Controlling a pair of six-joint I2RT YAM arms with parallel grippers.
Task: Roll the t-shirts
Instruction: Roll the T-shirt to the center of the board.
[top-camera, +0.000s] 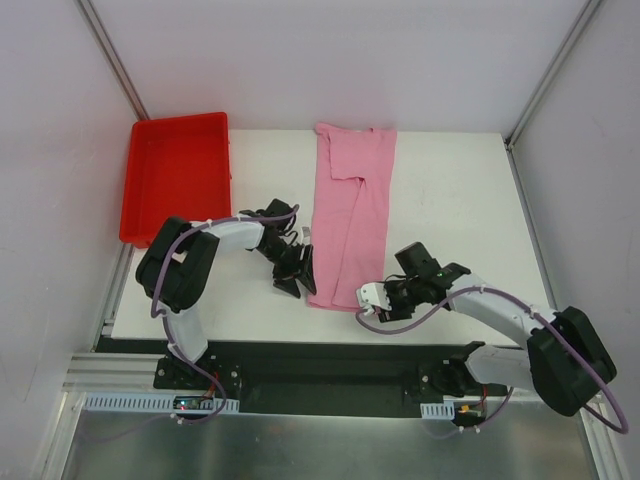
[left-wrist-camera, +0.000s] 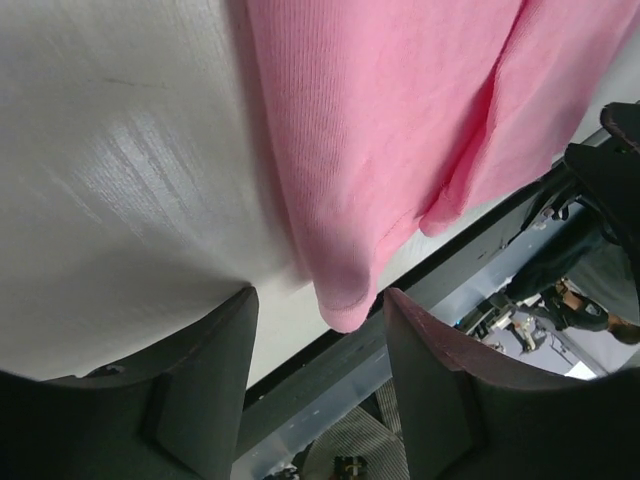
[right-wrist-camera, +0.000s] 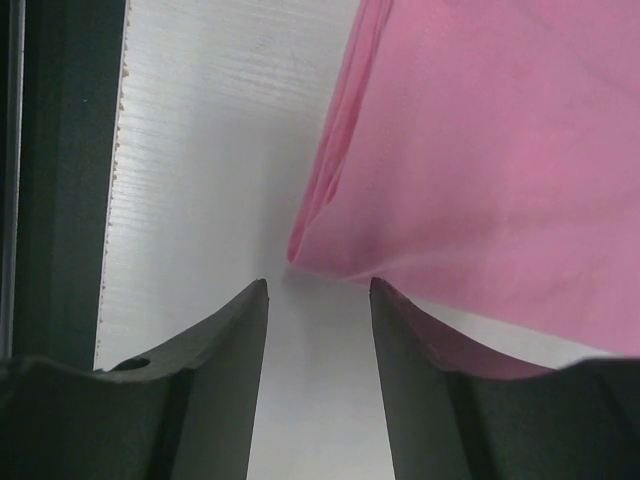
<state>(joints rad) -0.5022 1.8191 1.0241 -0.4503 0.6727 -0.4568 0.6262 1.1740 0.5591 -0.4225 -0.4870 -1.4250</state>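
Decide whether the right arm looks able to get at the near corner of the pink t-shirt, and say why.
Probably yes. The right gripper sits low over the table with its jaws apart, and the near corner of the t-shirt lies just ahead, with nothing between.

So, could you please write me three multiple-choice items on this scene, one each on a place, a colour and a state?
1. Where does the red tray sit? A. left of the t-shirt B. right of it C. on top of it
2. What colour is the t-shirt? A. blue B. white C. pink
3. How does the t-shirt lie? A. rolled into a bundle B. flat in a long folded strip C. crumpled in the tray
Answers: 1 A, it stands far left on the table; 2 C, pink in all views; 3 B, it stretches flat, unrolled.
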